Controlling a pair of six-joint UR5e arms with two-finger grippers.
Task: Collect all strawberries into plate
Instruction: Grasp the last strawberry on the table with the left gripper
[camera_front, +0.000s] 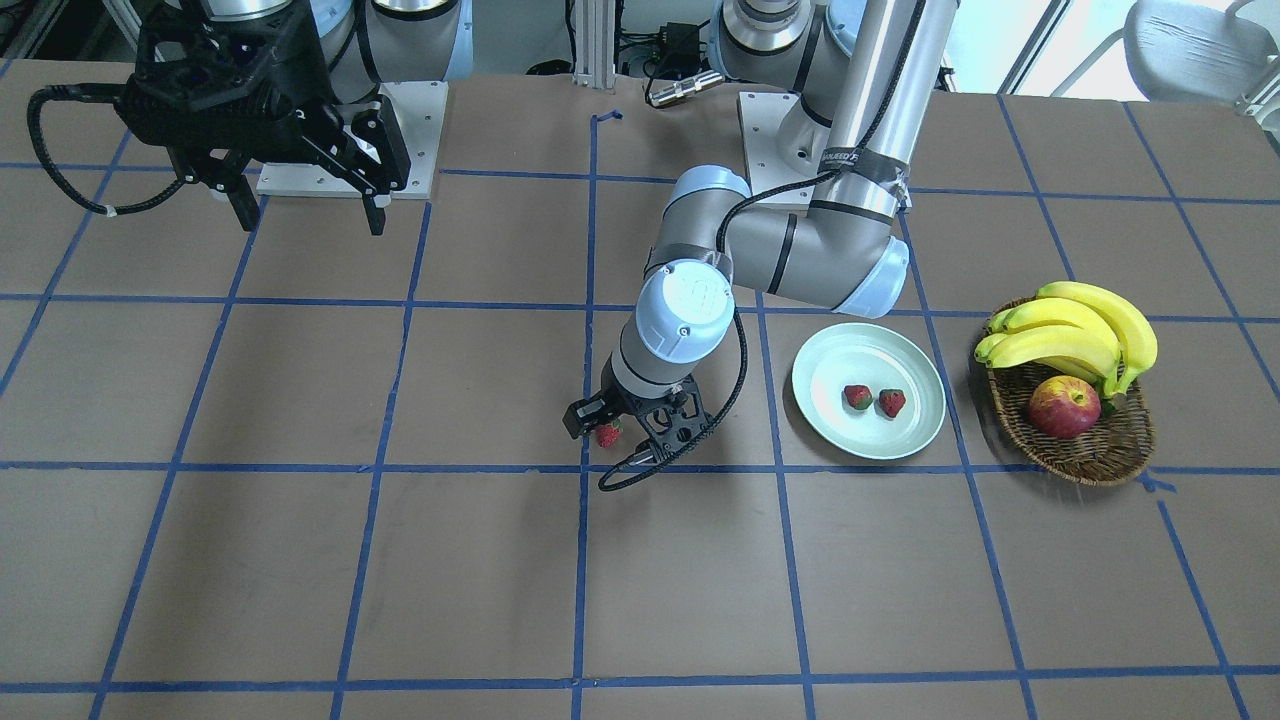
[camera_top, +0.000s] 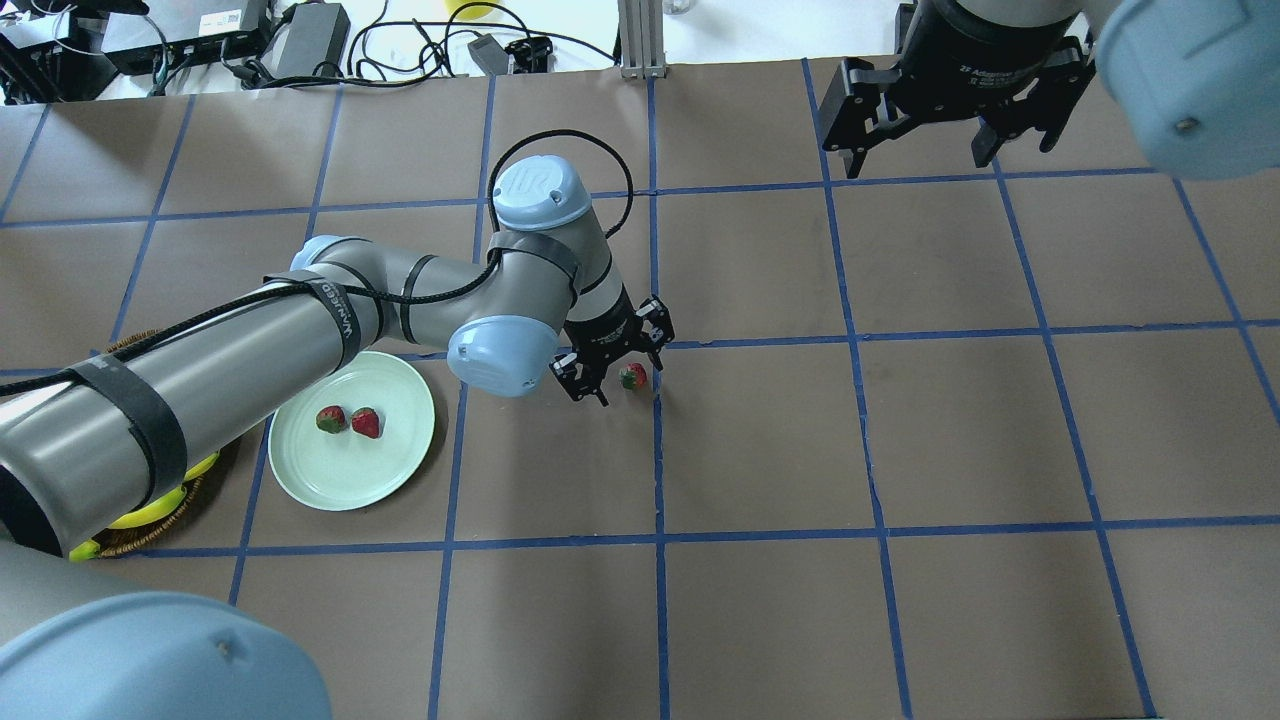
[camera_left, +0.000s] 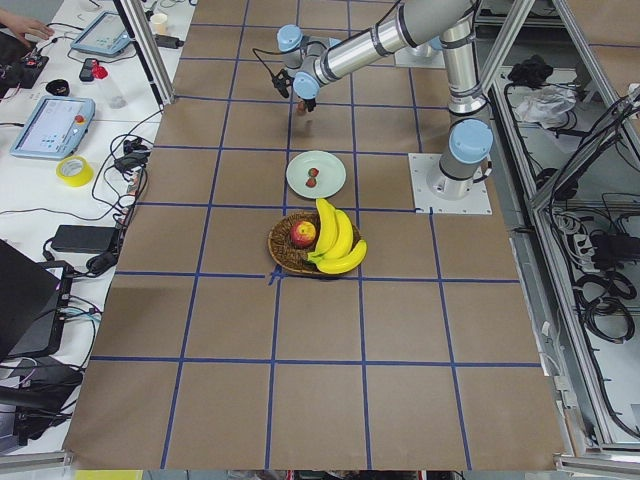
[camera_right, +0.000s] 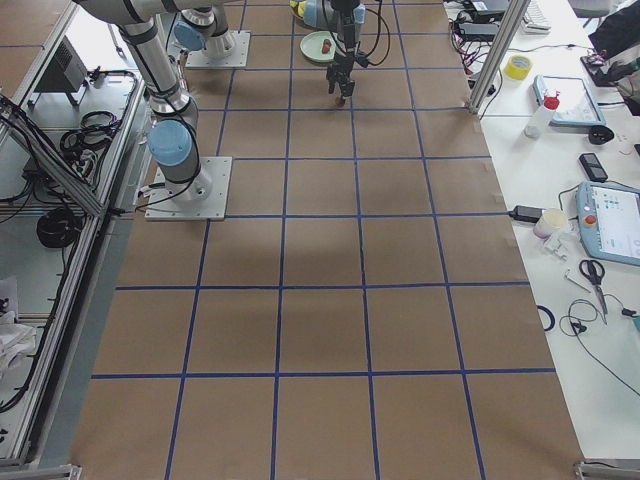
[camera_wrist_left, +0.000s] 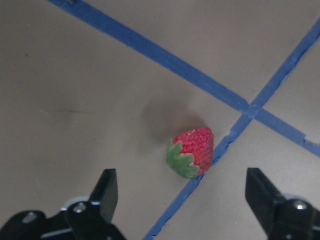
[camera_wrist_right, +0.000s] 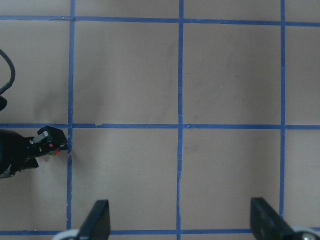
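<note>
Two strawberries (camera_front: 858, 397) (camera_front: 892, 402) lie on the pale mint-green plate (camera_front: 870, 440); they show in the overhead view too (camera_top: 331, 419) (camera_top: 365, 422) on the plate (camera_top: 300, 470). The third strawberry (camera_top: 632, 376) lies on the table by a blue tape line, right of the plate in the overhead view. My left gripper (camera_top: 630, 380) is low over it, open, one finger on each side. The left wrist view shows the strawberry (camera_wrist_left: 192, 152) just ahead of the open fingers (camera_wrist_left: 105, 192), untouched. My right gripper (camera_top: 920, 150) is open and empty, high at the far right.
A brown wicker basket (camera_front: 1100, 450) with bananas (camera_front: 1075, 335) and a red-yellow apple (camera_front: 1064, 407) stands beside the plate, on the side away from the loose strawberry. Blue tape lines grid the brown table. The left arm's forearm hangs over part of the plate and basket in the overhead view.
</note>
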